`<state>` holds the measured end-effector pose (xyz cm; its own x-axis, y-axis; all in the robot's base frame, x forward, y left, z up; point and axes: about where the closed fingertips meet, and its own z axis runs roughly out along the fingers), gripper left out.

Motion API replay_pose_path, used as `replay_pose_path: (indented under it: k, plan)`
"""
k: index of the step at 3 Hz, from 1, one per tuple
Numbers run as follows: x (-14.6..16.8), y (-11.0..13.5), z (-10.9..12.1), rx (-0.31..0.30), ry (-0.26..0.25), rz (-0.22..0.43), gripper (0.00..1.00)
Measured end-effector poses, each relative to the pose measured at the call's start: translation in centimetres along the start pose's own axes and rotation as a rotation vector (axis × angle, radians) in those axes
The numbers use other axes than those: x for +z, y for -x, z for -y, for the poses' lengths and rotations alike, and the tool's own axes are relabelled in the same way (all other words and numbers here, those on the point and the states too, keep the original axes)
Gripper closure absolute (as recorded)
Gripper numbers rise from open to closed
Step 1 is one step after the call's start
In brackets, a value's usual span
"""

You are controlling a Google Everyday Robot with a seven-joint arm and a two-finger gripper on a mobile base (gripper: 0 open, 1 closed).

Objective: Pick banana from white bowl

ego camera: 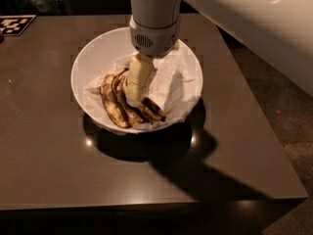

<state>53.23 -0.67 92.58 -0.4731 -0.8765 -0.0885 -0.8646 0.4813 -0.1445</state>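
Note:
The white bowl [98, 58] is wide, round and glossy, standing on the dark table [44, 146]. A crumpled white napkin [178, 80] lines it. A bunch of brown-spotted bananas [117, 106] lies in the lower left part of the bowl. My gripper [134, 99] hangs down from the white arm [154, 18] into the bowl, its pale tip right at the bananas near their middle.
A black-and-white marker tag [14, 24] lies at the table's far left corner. The table's right edge [254, 106] drops to a speckled floor [293, 111]. The white arm body fills the upper right of the view.

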Motion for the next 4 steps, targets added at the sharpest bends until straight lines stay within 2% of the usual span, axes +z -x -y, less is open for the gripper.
replay_pose_path:
  k: [2,4]
  plan:
    - [1.7,-0.5,-0.8,0.062,0.061,0.015,0.00]
    - [3.3,-0.6,-1.3,0.095,0.120,0.002,0.00]
